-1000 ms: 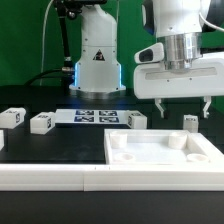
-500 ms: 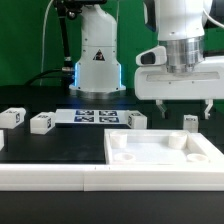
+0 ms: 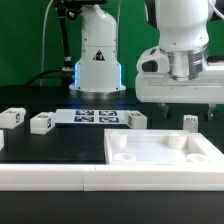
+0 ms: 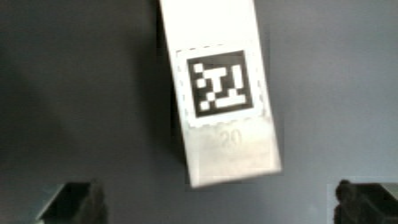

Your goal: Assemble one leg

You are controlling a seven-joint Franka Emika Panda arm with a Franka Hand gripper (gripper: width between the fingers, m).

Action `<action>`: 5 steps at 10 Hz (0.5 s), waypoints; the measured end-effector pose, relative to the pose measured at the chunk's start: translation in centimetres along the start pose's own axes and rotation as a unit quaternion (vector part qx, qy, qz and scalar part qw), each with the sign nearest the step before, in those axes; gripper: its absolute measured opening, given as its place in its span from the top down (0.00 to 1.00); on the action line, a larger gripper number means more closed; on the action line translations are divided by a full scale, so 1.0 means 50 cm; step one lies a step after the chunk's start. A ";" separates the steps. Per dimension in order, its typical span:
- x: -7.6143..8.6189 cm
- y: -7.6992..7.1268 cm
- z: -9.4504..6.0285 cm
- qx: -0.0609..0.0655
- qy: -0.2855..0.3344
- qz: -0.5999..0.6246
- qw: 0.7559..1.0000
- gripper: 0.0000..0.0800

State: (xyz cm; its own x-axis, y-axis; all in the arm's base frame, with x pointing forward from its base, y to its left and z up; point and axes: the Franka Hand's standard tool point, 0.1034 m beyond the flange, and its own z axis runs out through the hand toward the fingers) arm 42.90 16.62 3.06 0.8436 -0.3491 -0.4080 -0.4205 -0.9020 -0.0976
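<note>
The leg [image 4: 226, 110], a white rectangular post bearing a black-and-white square tag, is sitting on the dark worktop [image 3: 60, 145] beneath jaws gaping wide, grasping nothing

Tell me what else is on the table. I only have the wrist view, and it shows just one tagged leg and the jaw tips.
Observer: Three other legs sit apart from yours, toward the exterior view's left: the far leg, the middle leg and the near leg.
Operator: Where is the tabletop piece?
Observer: The tabletop lies in front of the tagged leg, nearer the exterior camera, with its corner sockets facing up.
Operator: How does the gripper stand to that leg?
Observer: The gripper hangs close over it, with one of the open jaws on either side and nothing gripped.
</note>
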 end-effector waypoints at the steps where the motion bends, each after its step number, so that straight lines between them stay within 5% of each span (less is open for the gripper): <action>1: -0.002 -0.001 0.008 -0.004 -0.034 -0.004 0.999 0.19; 5: 0.001 -0.005 0.031 -0.013 -0.147 -0.005 0.989 0.19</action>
State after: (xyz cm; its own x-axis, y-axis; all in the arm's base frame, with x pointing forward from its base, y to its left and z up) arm 42.53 17.22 1.63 0.7124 -0.2547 -0.6539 -0.4003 -0.9129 -0.0805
